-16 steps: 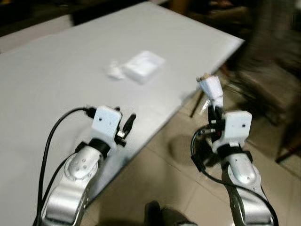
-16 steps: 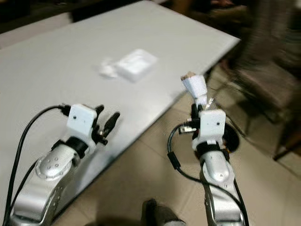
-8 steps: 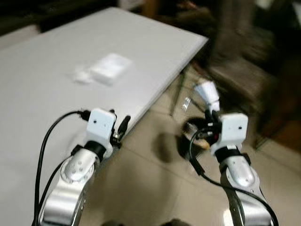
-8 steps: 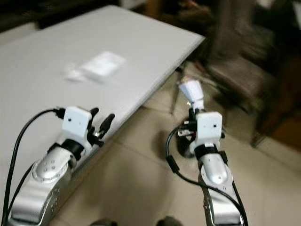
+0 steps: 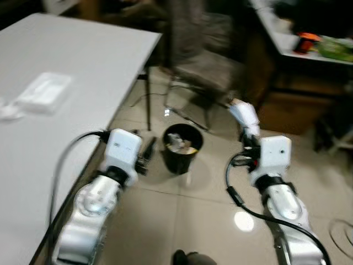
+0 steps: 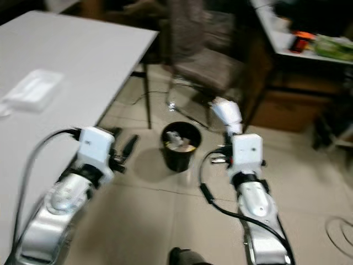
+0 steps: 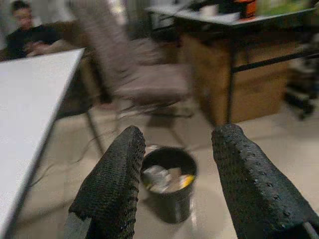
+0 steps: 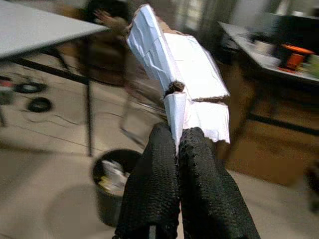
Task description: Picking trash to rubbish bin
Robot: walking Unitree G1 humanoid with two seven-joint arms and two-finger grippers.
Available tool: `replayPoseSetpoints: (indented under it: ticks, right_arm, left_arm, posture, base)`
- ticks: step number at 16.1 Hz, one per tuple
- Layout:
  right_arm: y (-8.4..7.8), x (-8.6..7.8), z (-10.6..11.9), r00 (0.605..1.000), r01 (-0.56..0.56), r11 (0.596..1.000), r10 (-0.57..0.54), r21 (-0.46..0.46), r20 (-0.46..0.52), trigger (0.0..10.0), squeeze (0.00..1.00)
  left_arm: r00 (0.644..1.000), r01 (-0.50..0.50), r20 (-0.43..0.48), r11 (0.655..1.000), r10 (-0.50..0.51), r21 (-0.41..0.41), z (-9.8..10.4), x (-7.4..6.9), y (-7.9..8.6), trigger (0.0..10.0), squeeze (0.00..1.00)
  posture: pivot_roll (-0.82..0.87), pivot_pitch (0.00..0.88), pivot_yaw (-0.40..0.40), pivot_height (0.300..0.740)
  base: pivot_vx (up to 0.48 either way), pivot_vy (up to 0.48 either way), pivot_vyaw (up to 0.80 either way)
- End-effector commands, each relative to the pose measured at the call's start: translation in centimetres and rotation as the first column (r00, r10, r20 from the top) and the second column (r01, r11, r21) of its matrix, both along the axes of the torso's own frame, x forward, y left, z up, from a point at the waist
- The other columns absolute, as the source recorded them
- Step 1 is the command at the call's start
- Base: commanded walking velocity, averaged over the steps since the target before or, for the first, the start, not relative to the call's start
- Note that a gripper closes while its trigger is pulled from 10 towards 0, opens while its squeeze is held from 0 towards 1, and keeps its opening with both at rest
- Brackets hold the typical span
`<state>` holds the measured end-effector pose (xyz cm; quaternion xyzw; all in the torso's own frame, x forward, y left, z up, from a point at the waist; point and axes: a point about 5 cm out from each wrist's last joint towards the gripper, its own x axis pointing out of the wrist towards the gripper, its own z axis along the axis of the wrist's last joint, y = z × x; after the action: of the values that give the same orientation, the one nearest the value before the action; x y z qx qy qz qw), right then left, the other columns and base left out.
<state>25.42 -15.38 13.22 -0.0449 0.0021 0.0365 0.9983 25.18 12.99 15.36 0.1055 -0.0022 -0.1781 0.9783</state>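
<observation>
Your right claw [image 8: 177,164] is clamped on a crumpled white paper wrapper [image 8: 179,82], held upright above the fingers. The black rubbish bin [image 5: 182,148] sits on the floor ahead and to its left, between both arms, already holding some scraps. Left claw [image 7: 177,194] is spread apart, empty, roughly aimed at the bin. A white packet [image 5: 44,91] lies on the desk [image 5: 83,49], off to the left.

Bins: one black rubbish bin [image 5: 180,148] on the floor
Benches: one white bench [image 5: 66,61] beside the bin
Chairs: one chair [image 5: 204,61] behind the bin
Packets: one white packet [image 5: 44,93] on the bench
Grippers: two
</observation>
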Motion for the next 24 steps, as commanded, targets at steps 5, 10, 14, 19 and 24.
replayPoseSetpoints:
  ticks: [5, 10, 14, 19, 24]
  right_arm:
    - [0.3, -0.2, -1.4, 0.994, -0.031, 1.000, 0.030, -0.003, -0.103, 10.0, 0.00]
    - [0.3, -0.2, -1.6, 0.992, -0.037, 0.999, 0.037, -0.005, -0.119, 10.0, 0.00]
    - [0.1, -0.1, -1.6, 0.992, -0.035, 0.999, 0.033, -0.010, -0.123, 10.0, 0.00]
    - [0.1, 0.0, -2.1, 0.989, -0.064, 0.998, 0.060, -0.024, -0.138, 10.0, 0.00]
    - [0.4, 0.2, -2.6, 0.984, -0.088, 0.996, 0.082, -0.028, -0.157, 10.0, 0.00]
  left_arm:
    - [1.000, -0.002, -0.023, 1.000, 0.002, 0.027, -1.0, -0.2, 0.4, 10.0, 0.00]
    - [1.000, -0.005, -0.024, 1.000, 0.006, 0.024, -1.1, -0.2, 0.6, 10.0, 0.00]
    - [1.000, -0.005, -0.025, 1.000, 0.006, 0.019, -1.1, -0.1, 0.5, 10.0, 0.00]
    - [0.999, -0.005, -0.031, 1.000, 0.005, 0.017, -1.3, -0.2, 0.6, 10.0, 0.00]
    - [0.999, -0.007, -0.034, 1.000, 0.007, 0.021, -1.3, -0.1, 0.8, 10.0, 0.00]
  posture:
    - [-0.04, 0.096, -0.074, 0.740]
    - [-0.04, 0.099, -0.075, 0.740]
    - [-0.04, 0.101, -0.075, 0.740]
    - [-0.04, 0.101, -0.076, 0.740]
    - [-0.04, 0.101, -0.074, 0.740]
  base:
    - [0.347, 0.000, -0.28]
    - [0.385, 0.000, 0.00]
    - [0.390, 0.000, 0.00]
    - [0.390, 0.000, 0.00]
    - [0.391, 0.000, 0.00]
